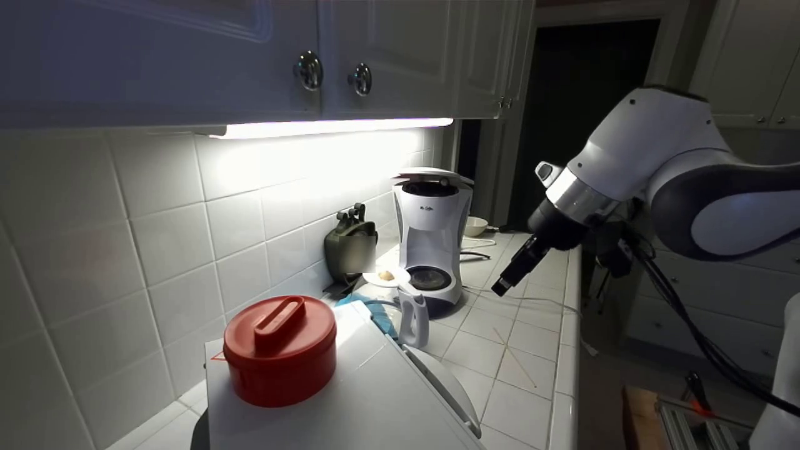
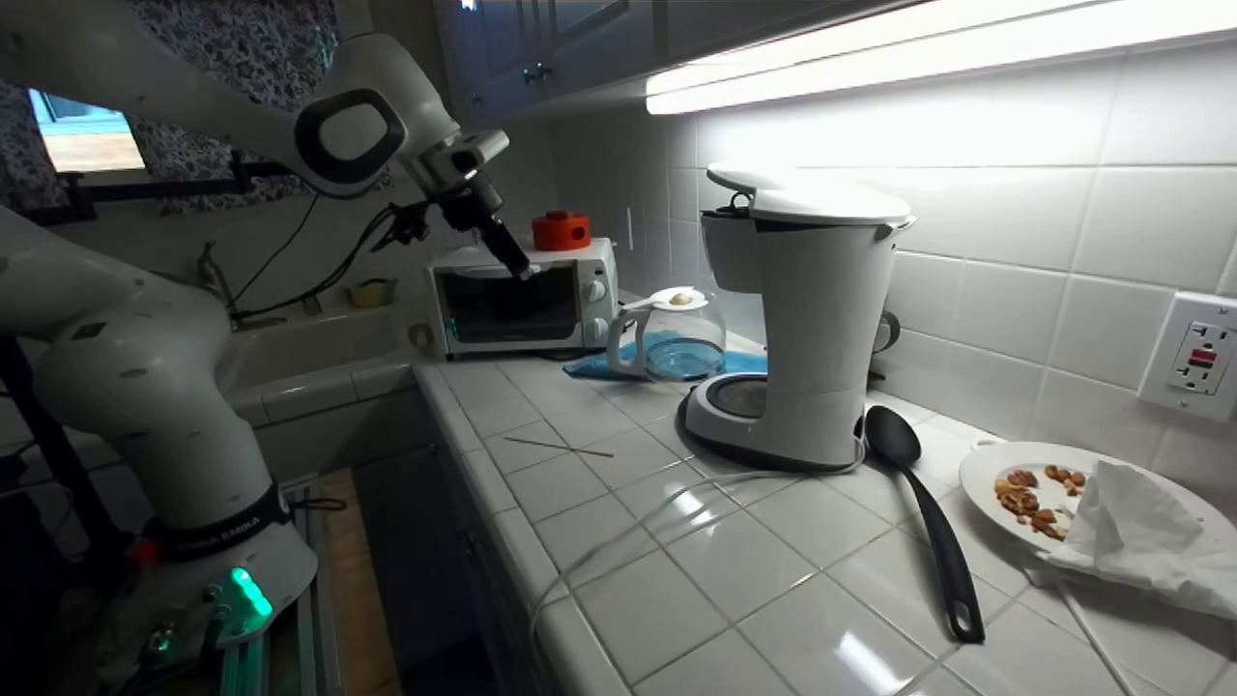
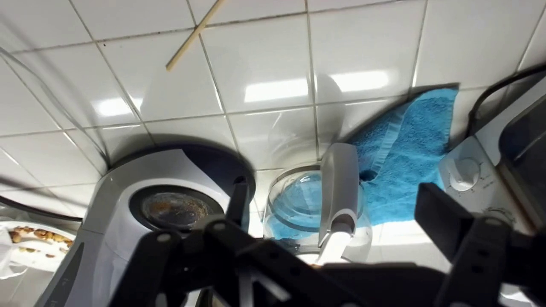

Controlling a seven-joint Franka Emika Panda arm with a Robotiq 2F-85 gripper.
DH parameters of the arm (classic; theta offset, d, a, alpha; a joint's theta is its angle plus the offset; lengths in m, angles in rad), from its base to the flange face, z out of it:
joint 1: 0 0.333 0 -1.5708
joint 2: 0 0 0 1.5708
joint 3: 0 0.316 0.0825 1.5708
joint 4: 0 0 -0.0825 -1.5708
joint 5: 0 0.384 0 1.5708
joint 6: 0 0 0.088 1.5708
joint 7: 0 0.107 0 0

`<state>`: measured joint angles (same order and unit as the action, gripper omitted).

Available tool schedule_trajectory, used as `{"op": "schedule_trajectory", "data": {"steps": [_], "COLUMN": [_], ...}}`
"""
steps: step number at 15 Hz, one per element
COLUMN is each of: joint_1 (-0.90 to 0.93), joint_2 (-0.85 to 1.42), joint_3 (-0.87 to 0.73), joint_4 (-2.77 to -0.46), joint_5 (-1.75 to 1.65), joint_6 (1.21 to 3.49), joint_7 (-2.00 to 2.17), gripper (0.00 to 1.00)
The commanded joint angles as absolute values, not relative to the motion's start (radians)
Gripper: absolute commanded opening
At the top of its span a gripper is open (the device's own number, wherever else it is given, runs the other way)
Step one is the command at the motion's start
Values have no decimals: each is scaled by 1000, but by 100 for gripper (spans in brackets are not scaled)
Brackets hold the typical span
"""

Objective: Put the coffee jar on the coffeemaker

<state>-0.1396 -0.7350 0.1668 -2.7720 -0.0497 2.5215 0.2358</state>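
The coffee jar (image 2: 686, 355) is a clear-glass carafe with a white handle (image 1: 414, 322) and a pale lid. It stands upright, at least partly on a blue cloth, beside the coffeemaker (image 2: 821, 338). The coffeemaker is tall and white, with its lid raised and a dark round hot plate (image 1: 429, 278); nothing stands on the plate. My gripper (image 1: 502, 287) is open and empty in the air above the counter, apart from the jar; it also shows in an exterior view (image 2: 523, 272). In the wrist view the jar (image 3: 296, 204) appears between the open fingers (image 3: 335, 202), its handle towards me.
A white toaster oven (image 2: 512, 300) with a red lidded pot (image 1: 281, 353) on top stands beyond the jar. The blue cloth (image 3: 409, 153) lies under it. A thin stick (image 2: 559, 446), a cord, a black spoon (image 2: 928, 522) and a plate of nuts (image 2: 1005, 464) lie on the counter.
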Motion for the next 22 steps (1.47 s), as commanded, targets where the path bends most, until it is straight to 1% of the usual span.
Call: {"op": "schedule_trajectory", "data": {"steps": [1,5,6,7,10,13,17,19,22], "joint_1": [-209,-250,-259,-230,-232,-201,-95,-83,-118], "joint_2": [-639,-548,-543,-570,-545,-487,-392,-353,-311], "joint_3": [210,221,228,200,202,147,50,50,89], "joint_4": [-2771,-2770,-2770,-2770,-2768,-2768,-2760,-2741,-2713], "joint_5": [-133,-179,-191,-163,-170,-146,-53,-32,-55], "joint_6": [2647,2758,2752,2720,2730,2825,2983,2973,2949], "joint_7": [293,288,287,275,275,232,177,191,228], "gripper": [100,100,100,100,100,100,100,100,100]}}
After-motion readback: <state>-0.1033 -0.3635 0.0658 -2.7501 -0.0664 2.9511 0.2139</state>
